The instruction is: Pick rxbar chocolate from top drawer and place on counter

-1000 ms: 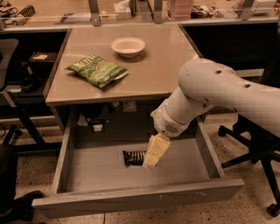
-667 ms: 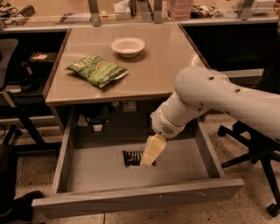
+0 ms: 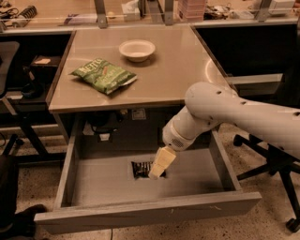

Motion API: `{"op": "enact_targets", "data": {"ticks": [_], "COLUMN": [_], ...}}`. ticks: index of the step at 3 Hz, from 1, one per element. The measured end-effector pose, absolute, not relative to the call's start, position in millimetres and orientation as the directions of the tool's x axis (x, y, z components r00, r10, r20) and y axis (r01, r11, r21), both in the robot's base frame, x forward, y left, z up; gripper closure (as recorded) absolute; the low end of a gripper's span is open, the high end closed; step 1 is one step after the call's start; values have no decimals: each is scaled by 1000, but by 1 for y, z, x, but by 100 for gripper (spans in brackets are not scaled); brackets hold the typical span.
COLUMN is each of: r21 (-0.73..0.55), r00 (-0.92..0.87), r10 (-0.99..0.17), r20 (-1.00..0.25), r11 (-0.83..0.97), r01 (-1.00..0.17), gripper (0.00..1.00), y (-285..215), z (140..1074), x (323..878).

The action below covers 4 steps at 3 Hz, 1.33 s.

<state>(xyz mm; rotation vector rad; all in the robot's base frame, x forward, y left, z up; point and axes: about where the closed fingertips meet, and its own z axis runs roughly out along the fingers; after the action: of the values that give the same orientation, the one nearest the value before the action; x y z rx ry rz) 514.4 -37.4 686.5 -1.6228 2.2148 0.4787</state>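
Note:
The top drawer [image 3: 140,215] is pulled open below the counter [image 3: 183,70]. The rxbar chocolate [image 3: 140,168], in a black wrapper with pale stripes, lies flat on the drawer floor near the middle. My gripper [image 3: 156,175] reaches down into the drawer on a white arm from the right. Its tan fingers sit right over the bar's right end and hide that part.
A green chip bag [image 3: 103,74] and a white bowl [image 3: 137,49] lie on the counter. A cluttered bench with metal posts [image 3: 101,11] runs behind. Office chairs stand at the right [image 3: 276,164] and left [image 3: 9,51]. The drawer's side walls flank the gripper.
The arm and gripper have shifted a little to the left and lower, closer onto the bar. The bar lies in the same place.

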Motion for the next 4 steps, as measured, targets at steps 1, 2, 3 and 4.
{"op": "enact_targets", "data": {"ticks": [1,2,3,4], "r21": [66,82,95,120], "r00": [-284,-289,-283,-296], "r10": [-836,-823,-801,-781], "r20": [-470,-489,-528,-550], "r11": [288,287,275,276], "r01": [-955,-954,-957,-954], "gripper": [0,0,0,0], "y": [-37,-30,-17,-8], "z": [685,671,655,644], "x": [514,511,515,518]}}
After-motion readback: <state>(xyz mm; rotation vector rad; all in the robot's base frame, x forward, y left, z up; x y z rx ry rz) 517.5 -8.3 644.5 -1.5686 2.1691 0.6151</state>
